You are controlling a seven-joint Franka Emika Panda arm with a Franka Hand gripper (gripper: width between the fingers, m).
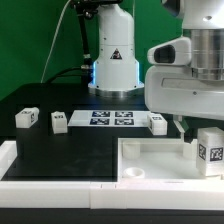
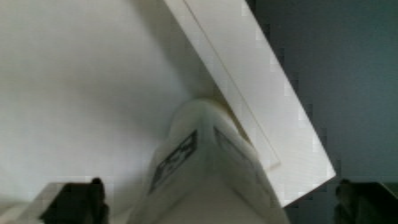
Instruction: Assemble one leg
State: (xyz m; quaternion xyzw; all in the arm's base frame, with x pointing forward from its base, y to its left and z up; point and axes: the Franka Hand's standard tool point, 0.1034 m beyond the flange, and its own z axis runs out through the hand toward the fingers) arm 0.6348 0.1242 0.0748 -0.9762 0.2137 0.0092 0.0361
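Note:
In the exterior view my gripper (image 1: 200,135) hangs at the right, over the right end of the large white tray-like piece (image 1: 150,165). One leg (image 1: 210,152), a white block with a marker tag, stands there between the fingers. In the wrist view this leg (image 2: 205,165) rises toward the camera. The dark fingertips (image 2: 75,203) stand wide apart with a gap on each side of it, so the gripper (image 2: 219,208) is open. Three more legs lie on the black table: two on the exterior view's left (image 1: 27,117) (image 1: 59,121) and one right of the marker board (image 1: 158,122).
The marker board (image 1: 110,119) lies flat at mid-table in front of the robot base (image 1: 112,60). The tray-like piece has a raised rim (image 2: 240,70), with dark table (image 2: 338,60) beyond it. A white border edges the table's front.

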